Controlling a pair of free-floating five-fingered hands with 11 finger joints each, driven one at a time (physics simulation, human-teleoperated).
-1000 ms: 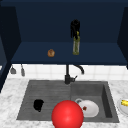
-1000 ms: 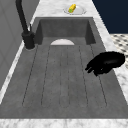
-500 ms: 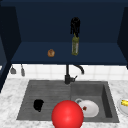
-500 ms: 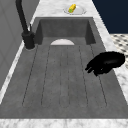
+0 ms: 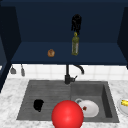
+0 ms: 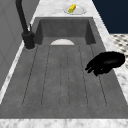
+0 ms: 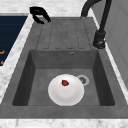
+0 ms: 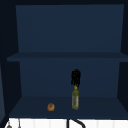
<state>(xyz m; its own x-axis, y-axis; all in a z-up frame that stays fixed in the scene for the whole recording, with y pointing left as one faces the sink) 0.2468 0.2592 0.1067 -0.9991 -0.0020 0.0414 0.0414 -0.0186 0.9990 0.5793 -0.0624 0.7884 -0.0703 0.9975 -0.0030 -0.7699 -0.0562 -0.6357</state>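
Right hand (image 5: 76, 23) hangs fingers-down directly over the bottle (image 5: 75, 46) upright on the shelf (image 5: 30, 55), apparently just touching its cap but not closed round it, so the grasp looks undone; left hand (image 5: 38, 104) idles loosely curled, empty, over the draining board (image 6: 62, 80).

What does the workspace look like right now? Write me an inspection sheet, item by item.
Surface: grey sink with ribbed draining board, set in a marble counter.
Job's things: green bottle upright on the dark blue shelf.
Clutter: small brown item on the shelf; white plate with a red bit in the basin; red ball at the sink's front; plate with a yellow item on the counter.
Hands: right hand just above the bottle top, fingers pointing down; left hand over the draining board, fingers curled.
Cables: nothing seen.
Surroundings: black tap, tiled wall.
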